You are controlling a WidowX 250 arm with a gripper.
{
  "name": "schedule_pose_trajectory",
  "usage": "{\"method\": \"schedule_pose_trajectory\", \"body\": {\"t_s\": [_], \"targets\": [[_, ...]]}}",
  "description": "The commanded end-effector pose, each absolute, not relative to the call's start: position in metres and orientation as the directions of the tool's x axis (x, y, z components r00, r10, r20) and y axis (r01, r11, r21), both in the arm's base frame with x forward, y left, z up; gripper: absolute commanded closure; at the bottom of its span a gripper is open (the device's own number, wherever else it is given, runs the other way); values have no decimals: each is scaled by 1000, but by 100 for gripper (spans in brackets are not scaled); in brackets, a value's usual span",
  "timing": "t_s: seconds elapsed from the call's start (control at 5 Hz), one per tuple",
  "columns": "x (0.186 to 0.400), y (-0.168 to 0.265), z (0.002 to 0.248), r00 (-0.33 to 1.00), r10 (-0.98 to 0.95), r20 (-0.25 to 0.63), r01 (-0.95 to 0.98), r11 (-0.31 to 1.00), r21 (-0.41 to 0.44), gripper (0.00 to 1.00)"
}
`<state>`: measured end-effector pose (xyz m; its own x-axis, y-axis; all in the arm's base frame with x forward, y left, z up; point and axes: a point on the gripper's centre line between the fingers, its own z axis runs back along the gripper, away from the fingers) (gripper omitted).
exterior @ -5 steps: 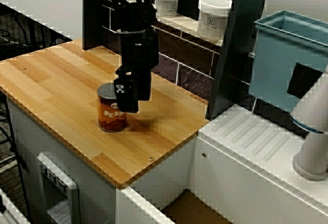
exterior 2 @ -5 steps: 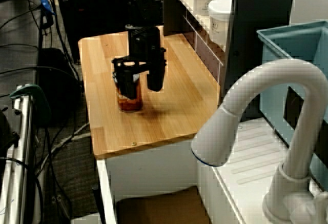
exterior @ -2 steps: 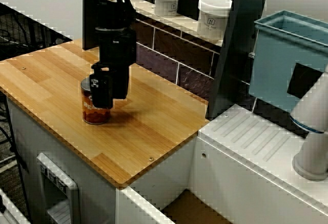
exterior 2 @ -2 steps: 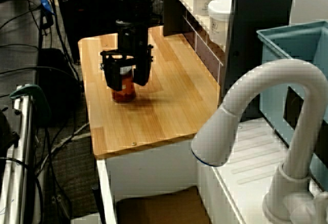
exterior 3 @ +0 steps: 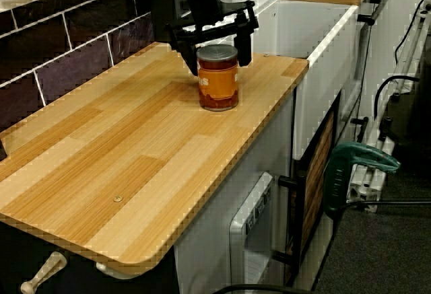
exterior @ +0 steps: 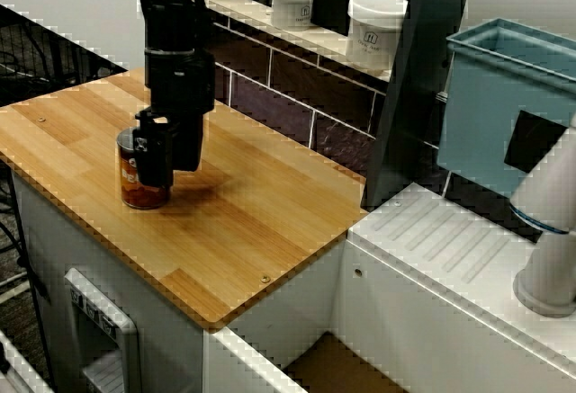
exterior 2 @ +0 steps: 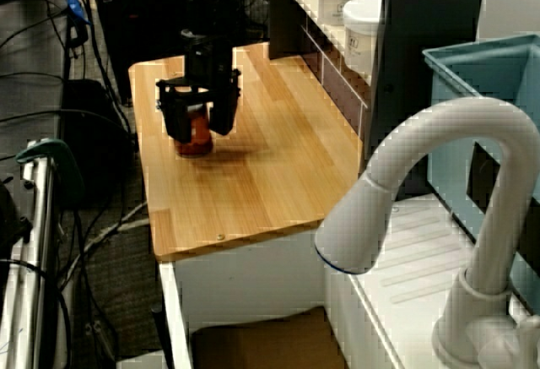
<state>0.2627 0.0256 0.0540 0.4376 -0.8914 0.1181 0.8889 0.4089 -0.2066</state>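
A can of beans (exterior: 135, 182) with an orange label and a grey lid stands upright on the wooden counter (exterior: 252, 222), near its left front edge. My black gripper (exterior: 162, 155) reaches down over it, one finger on each side of the can's upper part, shut on it. In the view over the faucet the can (exterior 2: 196, 135) shows between the two fingers of the gripper (exterior 2: 198, 116). The view along the counter shows the can (exterior 3: 217, 85) resting on the wood (exterior 3: 121, 153), with the gripper (exterior 3: 217, 55) straddling its lid.
Two white jars (exterior: 293, 0) (exterior: 375, 20) sit on a shelf above the dark tiled wall (exterior: 306, 96). A dark post, a teal bin (exterior: 504, 96), a white drainboard (exterior: 450, 249) and a white faucet (exterior 2: 422, 175) lie to the right. A green-handled tool (exterior 3: 357, 163) stands beside the counter.
The gripper and the can have moved together to the left across the counter, toward its far left end. The can has stayed upright between the fingers.
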Motion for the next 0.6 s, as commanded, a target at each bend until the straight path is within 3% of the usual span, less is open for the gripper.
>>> {"method": "schedule_pose_trajectory", "body": {"t_s": [0.0, 0.4], "targets": [[273, 58, 74, 453, -884, 112, 889, 439, -131, 0], [287, 98, 85, 459, -884, 84, 887, 450, -104, 0]]}}
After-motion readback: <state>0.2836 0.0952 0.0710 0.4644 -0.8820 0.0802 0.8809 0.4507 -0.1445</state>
